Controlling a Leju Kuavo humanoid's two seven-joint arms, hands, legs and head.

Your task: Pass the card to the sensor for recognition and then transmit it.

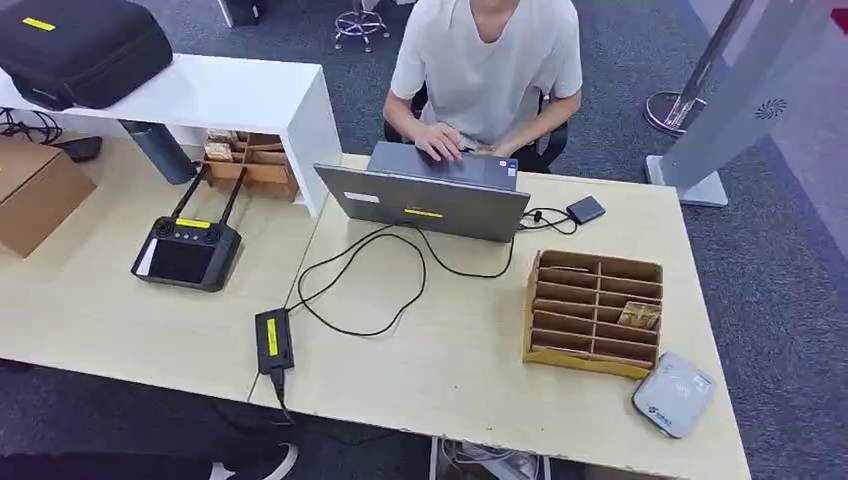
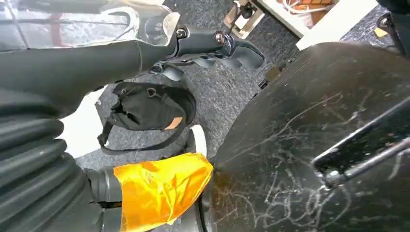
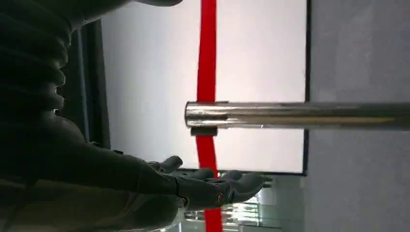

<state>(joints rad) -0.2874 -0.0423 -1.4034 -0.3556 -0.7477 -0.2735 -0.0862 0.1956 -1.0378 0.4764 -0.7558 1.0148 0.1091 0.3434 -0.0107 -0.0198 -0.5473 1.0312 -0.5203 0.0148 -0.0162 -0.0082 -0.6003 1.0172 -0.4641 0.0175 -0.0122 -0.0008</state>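
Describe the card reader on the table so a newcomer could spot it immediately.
Start at the pale wooden table and go to the corner on the robot's right. There, beside the wooden slotted organizer, lies the card reader: a flat, rounded grey-white pad, the only pale device among dark electronics.

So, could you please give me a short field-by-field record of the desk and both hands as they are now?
card: in a slot of the wooden organizer, card on its right side
sensor: grey reader near the desk's front right corner, beside the organizer
left hand: left hand hanging over carpet, holding nothing
right hand: right hand fingers extended, holding nothing
person: person typing on a laptop
other: black controller, power adapter
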